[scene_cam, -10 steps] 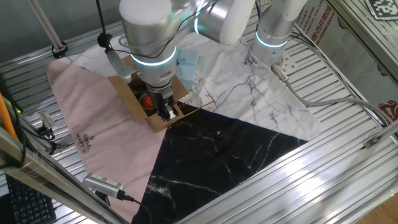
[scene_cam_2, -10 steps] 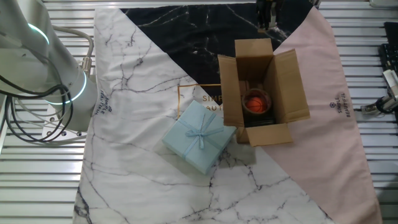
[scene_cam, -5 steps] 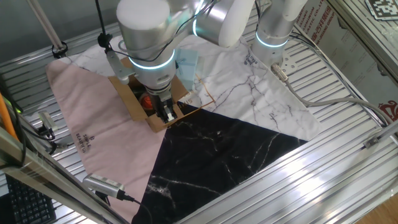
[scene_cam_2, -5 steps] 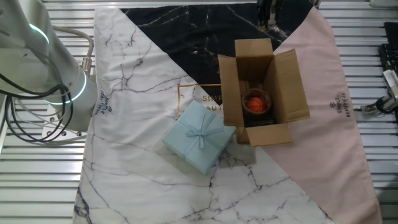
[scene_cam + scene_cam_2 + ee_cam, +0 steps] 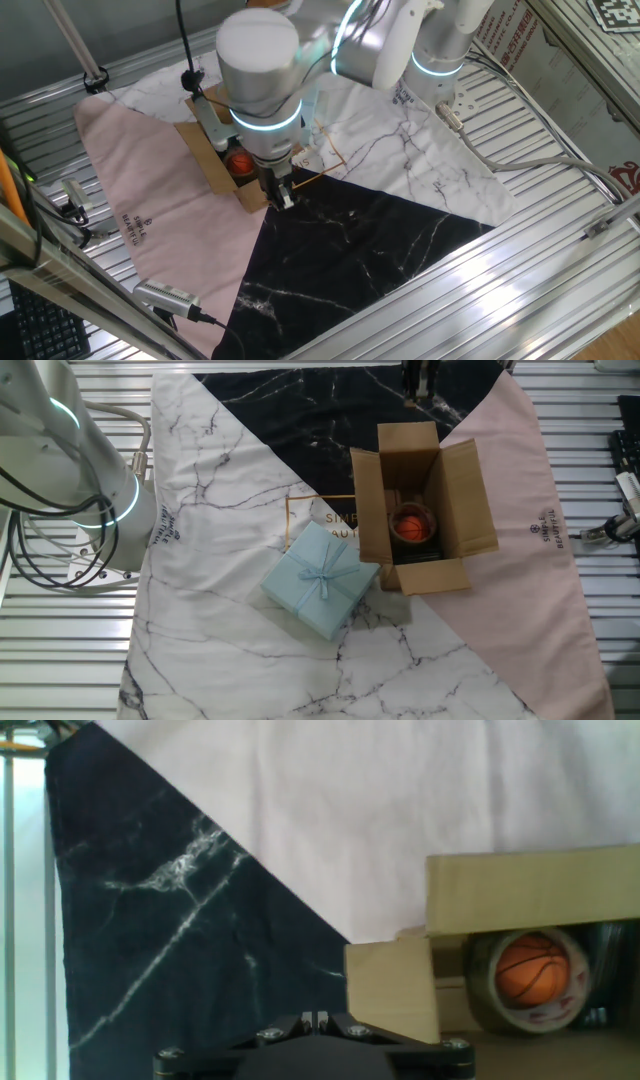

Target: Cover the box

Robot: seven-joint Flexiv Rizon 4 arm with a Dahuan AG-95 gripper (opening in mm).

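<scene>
Black two-finger gripper (image 5: pixel 284 193) hangs off the silver-white arm (image 5: pixel 262 70) over the black marbled section of the table cloth (image 5: pixel 350 250), just beside the near corner of the small brown corrugated cardboard box (image 5: pixel 225 160). Its jaws are closed. Nothing is seen held.

The box (image 5: pixel 422 510) stands on the cloth where the black, pink and white marbled sections meet. All four top flaps are spread outward, leaving it uncovered. Inside lies a roll of tape with an orange basketball-patterned disc (image 5: pixel 528 976) in its middle.

A pale blue square gift box tied with a ribbon bow (image 5: pixel 320 580) sits on the white marbled section, just beside the cardboard box.
</scene>
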